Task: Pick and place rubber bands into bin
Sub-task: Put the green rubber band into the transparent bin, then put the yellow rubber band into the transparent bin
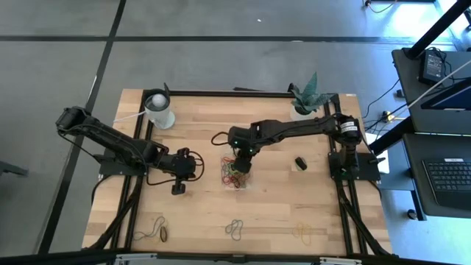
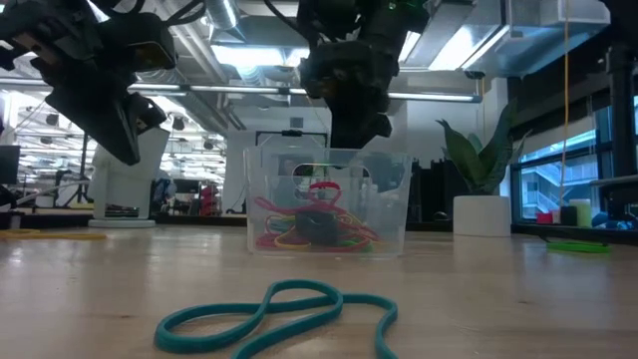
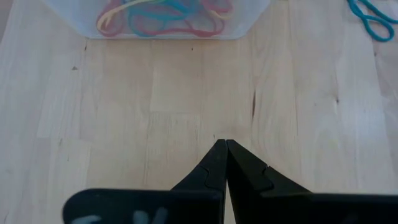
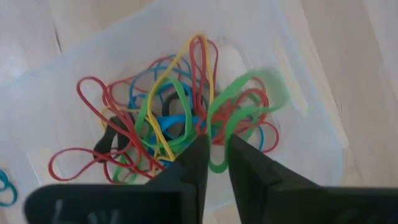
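Right pincer over the bin, letting a green band go

High view: right pincer point(image 1: 240, 163) hangs directly above the bin point(image 1: 236, 175), presumably to drop its load; left pincer point(image 1: 179, 188) waits beside it above the tabletop point(image 1: 280, 202). Low view: the rubber bands point(image 2: 317, 225) lie below the pincer, whose tips are hidden. Left wrist: fingers together, empty. Right wrist: fingers slightly apart, a blurred green band point(image 4: 239, 106) just beyond; contact unclear

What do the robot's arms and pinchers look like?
Both arms are black and jointed, with dark cables running along them. The right arm has a white label near its base. Each gripper, left and right, ends in two flat black jaws tapering to a point, with small notches on the left ones.
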